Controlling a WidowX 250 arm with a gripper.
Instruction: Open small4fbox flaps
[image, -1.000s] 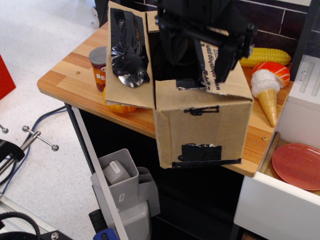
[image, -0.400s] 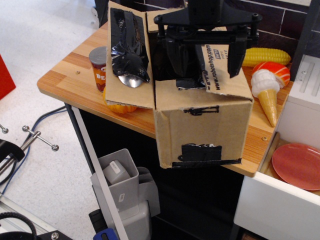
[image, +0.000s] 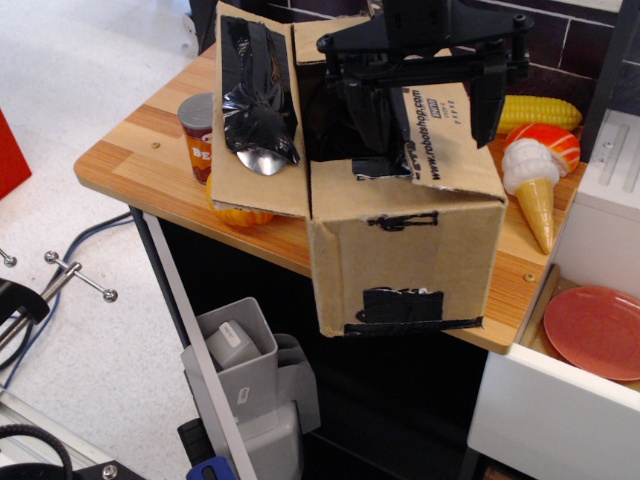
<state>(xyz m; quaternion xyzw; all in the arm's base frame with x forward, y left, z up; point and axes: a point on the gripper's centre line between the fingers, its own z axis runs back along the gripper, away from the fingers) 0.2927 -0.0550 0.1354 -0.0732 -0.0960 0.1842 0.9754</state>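
Note:
The small4fbox (image: 405, 255) is a brown cardboard box with black tape patches, standing at the front edge of the wooden table (image: 130, 150). Its left long flap (image: 258, 110), with glossy black tape and a silver disc, is folded up and outward to the left. The flap printed "www.robotshop.com" (image: 450, 145) lies nearly flat over the right half of the top. The left half of the top is open and dark. My black gripper (image: 412, 122) hangs over the box top, open wide. Its right finger (image: 488, 105) is past the printed flap's right side and its left finger is over the dark opening.
A bean can (image: 197, 135) and an orange object (image: 238, 215) stand left of the box, behind the open flap. A toy corn (image: 535, 112) and an ice cream cone (image: 535, 195) lie to the right. A red plate (image: 600, 330) sits in a white drawer.
My gripper has turned from a slanted stance to level across the box, and has shifted slightly right. The box and its flaps have not moved.

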